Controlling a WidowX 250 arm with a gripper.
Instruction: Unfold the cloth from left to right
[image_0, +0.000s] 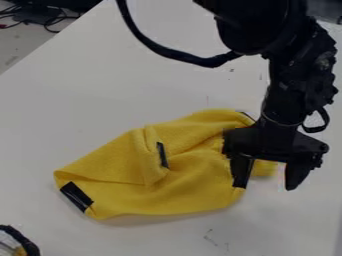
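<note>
A yellow cloth (194, 180) lies rumpled on the white table, with a raised fold near its middle and black tape pieces on it, one at its lower left corner and one on the fold. The gripper (267, 185) hangs at the cloth's right end, its two fingers spread apart. The left finger overlaps the cloth's right edge and the right finger is over the bare table. A small part of the cloth shows between them. The arm covers some of the cloth's upper right edge.
The white table (80, 120) extends around the cloth, its edge running diagonally at the upper left with cables (50, 20) beyond it. A dark ring-shaped object (23, 242) stands at the lower left corner. A black cable loops from the arm above the cloth.
</note>
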